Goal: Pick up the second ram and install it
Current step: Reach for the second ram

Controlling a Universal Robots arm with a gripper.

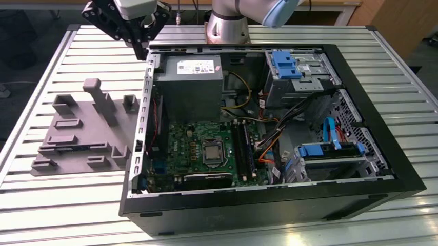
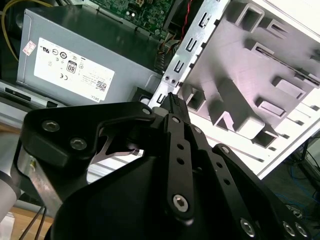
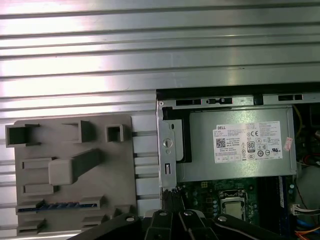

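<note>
The second ram (image 1: 72, 147) (image 3: 57, 206) stands on edge in a slot of the grey holder block (image 1: 82, 130) (image 3: 75, 170), at the exterior view's left of the open computer case (image 1: 274, 200). It shows as a thin blue-green strip. My black gripper (image 1: 141, 51) (image 2: 171, 97) (image 3: 172, 192) hangs above the case's far left corner, beside the power supply. Its fingers meet at a point, shut with nothing between them. It is well apart from the ram. The long black motherboard slots (image 1: 243, 148) run beside the processor socket (image 1: 211, 152).
The grey power supply (image 1: 190, 84) (image 3: 235, 145) (image 2: 70, 65) sits just below the gripper. Blue drive cages (image 1: 287, 64) and orange and blue cables (image 1: 270, 148) crowd the case's right half. The case's metal wall (image 1: 145, 113) stands between holder and motherboard. The slatted metal table (image 1: 68, 205) lies all around.
</note>
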